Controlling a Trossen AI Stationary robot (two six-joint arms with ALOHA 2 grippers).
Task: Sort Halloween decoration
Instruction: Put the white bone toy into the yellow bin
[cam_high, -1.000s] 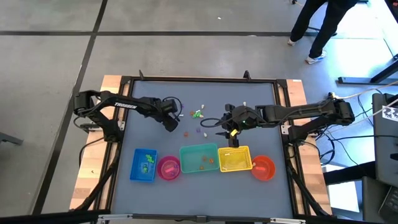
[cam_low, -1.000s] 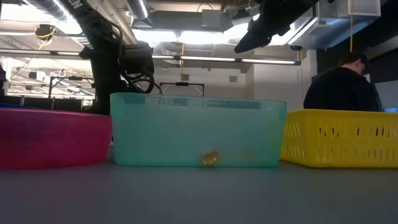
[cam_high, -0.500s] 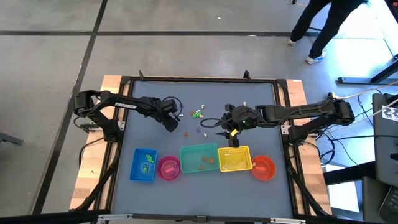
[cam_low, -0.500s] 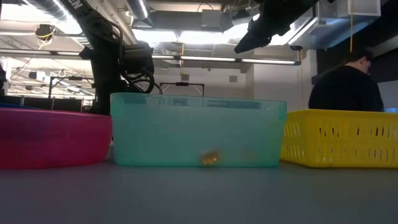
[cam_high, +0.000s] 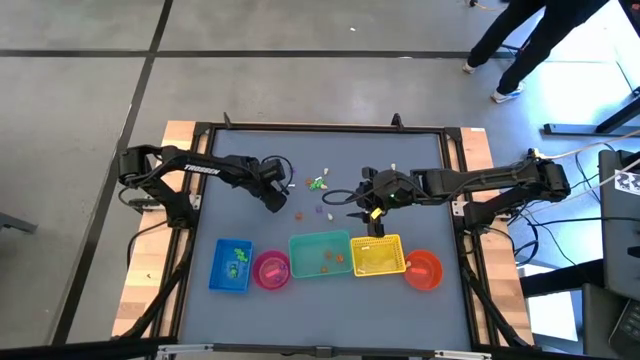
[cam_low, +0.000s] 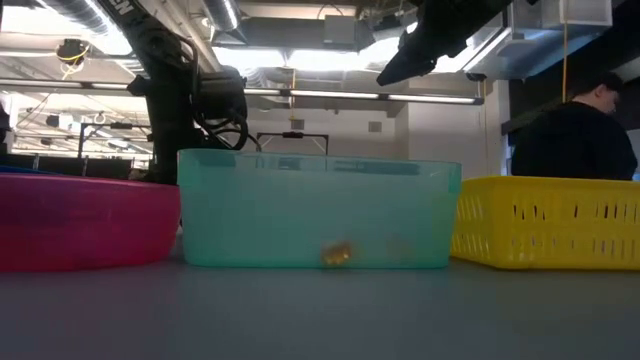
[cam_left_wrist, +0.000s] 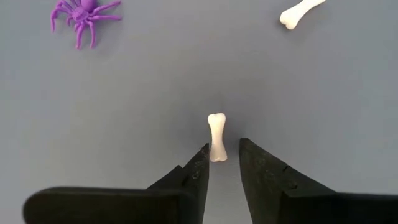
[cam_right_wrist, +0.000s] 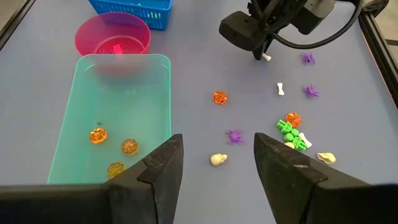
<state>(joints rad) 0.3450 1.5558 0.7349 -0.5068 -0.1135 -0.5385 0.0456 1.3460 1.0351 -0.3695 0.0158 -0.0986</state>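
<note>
Tiny trinkets lie scattered on the grey table: a white bone (cam_left_wrist: 217, 137), a second bone (cam_left_wrist: 301, 12), a purple spider (cam_left_wrist: 81, 15), orange pumpkins (cam_right_wrist: 219, 97), green skeletons (cam_right_wrist: 291, 135) and skulls (cam_right_wrist: 217, 159). Three pumpkins (cam_right_wrist: 129, 146) lie in the teal bin (cam_right_wrist: 74, 112). My left gripper (cam_left_wrist: 222, 151) is narrowly open and points down at the table, its fingertips on either side of the white bone's near end. My right gripper (cam_right_wrist: 217, 142) hangs about half open above the table by the teal bin and holds nothing. My left gripper comes from above with its fingertips (cam_left_wrist: 202, 155) on either side of the white bone's near end (cam_left_wrist: 217, 153). Whether either finger touches the bone, I cannot tell. The bone lies flat on the table.
A row of containers stands along the near side: blue basket (cam_high: 232, 265), pink bowl (cam_high: 271, 270), teal bin (cam_high: 320, 255), yellow basket (cam_high: 377, 256) and orange bowl (cam_high: 424, 269). The loose trinkets (cam_high: 318, 184) lie between the two arms. A person (cam_low: 570, 130) stands beyond the table.
Neither arm has moved, and no trinket has shifted. The person beyond the table has moved, and my left gripper has closed further.
</note>
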